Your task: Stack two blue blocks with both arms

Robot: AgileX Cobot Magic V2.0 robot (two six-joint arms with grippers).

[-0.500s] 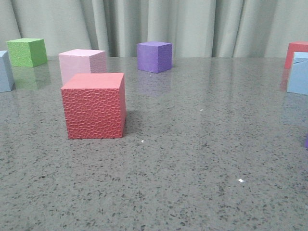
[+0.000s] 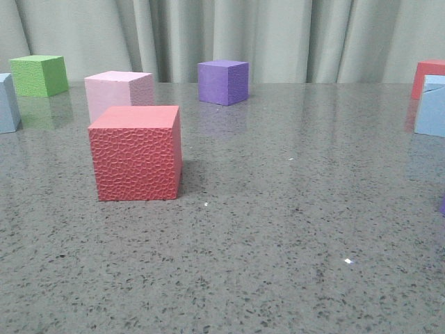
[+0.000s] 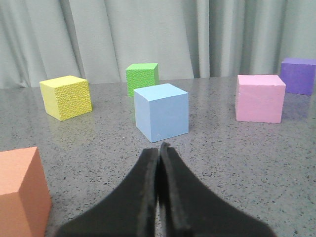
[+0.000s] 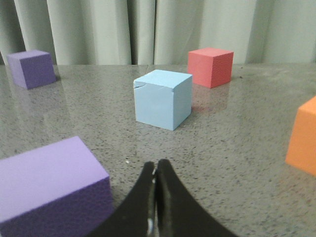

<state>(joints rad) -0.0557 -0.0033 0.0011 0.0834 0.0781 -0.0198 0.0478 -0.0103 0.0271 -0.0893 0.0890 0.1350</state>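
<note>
Pale sky-blue foam cubes sit at the speckled grey desk's (image 2: 278,229) left edge (image 2: 7,103) and right edge (image 2: 431,106). Left gripper (image 3: 158,148) and right gripper (image 4: 155,165): jaws pressed together, empty.

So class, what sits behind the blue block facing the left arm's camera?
A green cube stands directly behind the blue block, its lower part hidden by it. Curtain behind that.

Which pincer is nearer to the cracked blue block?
Right. The right pincer, shut, points at the cracked blue block just ahead. The left pincer, also shut, faces the other blue block at the table's left edge.
</note>
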